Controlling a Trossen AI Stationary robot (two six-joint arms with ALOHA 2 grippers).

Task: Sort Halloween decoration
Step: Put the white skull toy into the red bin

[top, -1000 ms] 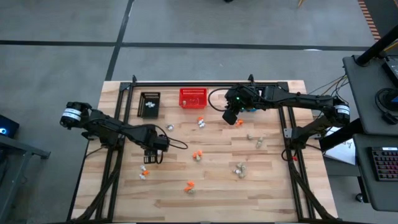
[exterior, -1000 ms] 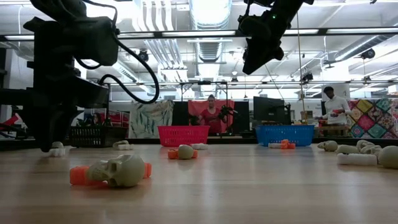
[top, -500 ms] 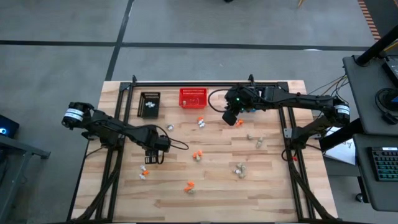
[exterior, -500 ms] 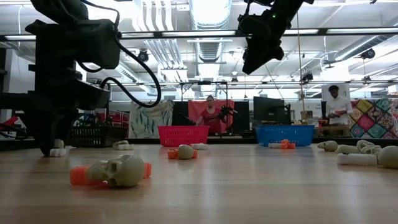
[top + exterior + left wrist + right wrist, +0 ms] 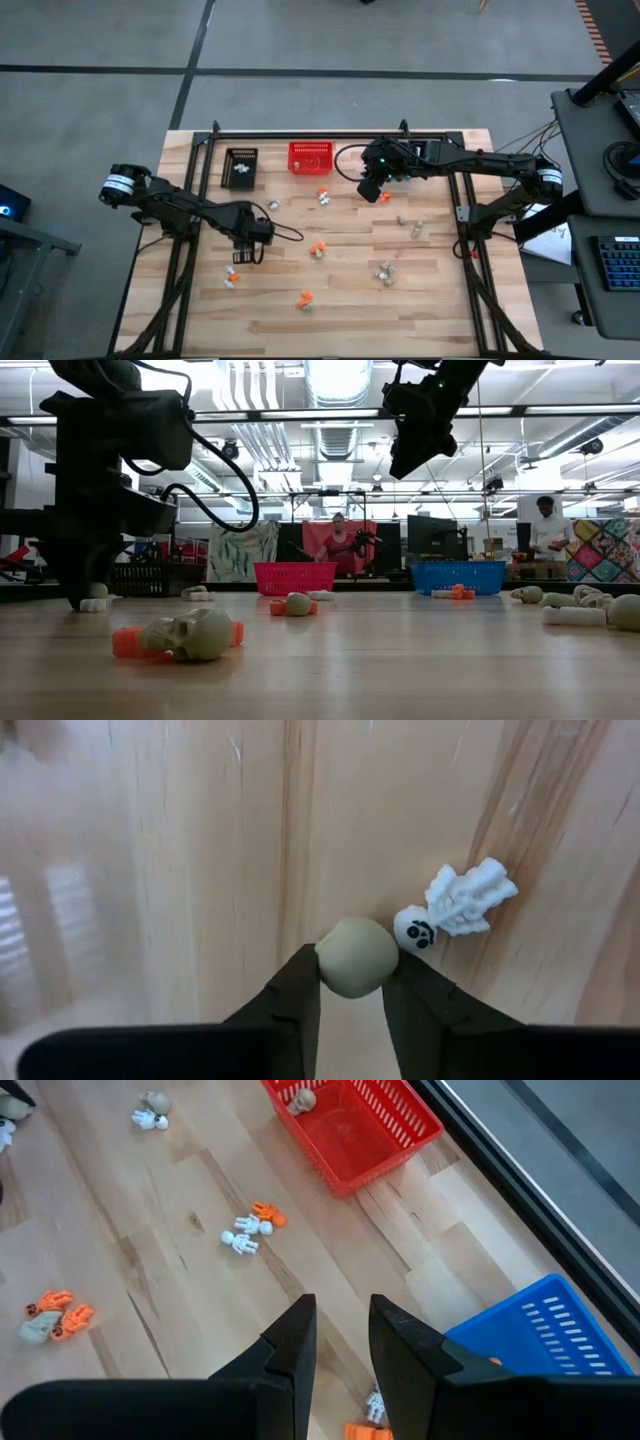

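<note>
Small Halloween decoration trinkets lie scattered on the wooden table point(image 5: 440, 310): orange ones point(image 5: 317, 248), beige-grey ones point(image 5: 385, 271), white ones point(image 5: 323, 195). My left gripper point(image 5: 243, 258) points straight down at the table's left part, shut on a round beige-grey trinket point(image 5: 357, 957). A white skeleton trinket point(image 5: 455, 905) lies flat right beside it. My right gripper point(image 5: 370, 190) hangs high over the far middle, near the baskets. Its fingers point(image 5: 340, 1335) stand a little apart with nothing between them. My left gripper pinches the round beige-grey trinket by two opposite sides point(image 5: 325, 965) between its fingertips point(image 5: 300, 985). The fingers come from above, pointing down. The trinket sits just at the tabletop; whether it rests on the wood I cannot tell.
A black basket point(image 5: 240, 167), a red basket point(image 5: 310, 157) and a blue basket point(image 5: 540, 1350) stand in a row at the far edge. A beige skull with orange pieces point(image 5: 190, 635) lies near the front. People stand in the room beyond the table.
</note>
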